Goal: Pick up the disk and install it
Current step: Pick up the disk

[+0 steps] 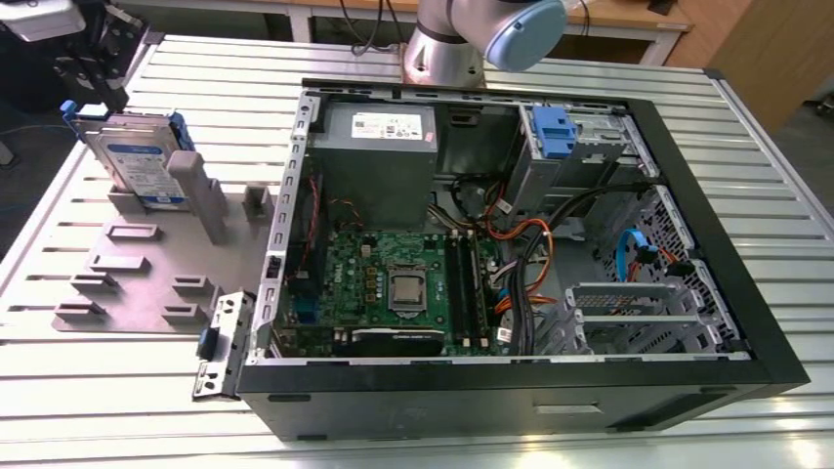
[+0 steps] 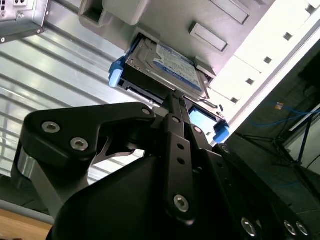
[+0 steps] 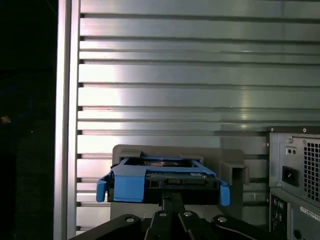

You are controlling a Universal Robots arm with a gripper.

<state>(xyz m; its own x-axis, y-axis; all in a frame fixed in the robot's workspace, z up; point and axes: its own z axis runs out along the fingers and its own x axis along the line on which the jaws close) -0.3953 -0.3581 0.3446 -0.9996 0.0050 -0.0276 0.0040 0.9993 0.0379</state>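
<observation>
Our gripper (image 2: 173, 96) touches the disk (image 2: 170, 67) standing in a grey holder (image 1: 131, 278); we cannot tell whether the jaws clamp it.

disk (image 1: 141, 161): 1 | computer case (image 1: 729, 293): 1 | grey fixture plate (image 1: 137, 269): 1 | tool (image 2: 174, 96): 1

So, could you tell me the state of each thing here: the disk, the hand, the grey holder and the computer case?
disk: standing on edge in the grey holder, not installed.
hand: at the disk's upper edge.
grey holder: lying flat, the disk in one of its slots.
computer case: lying on its side, open, with the inside exposed.
</observation>
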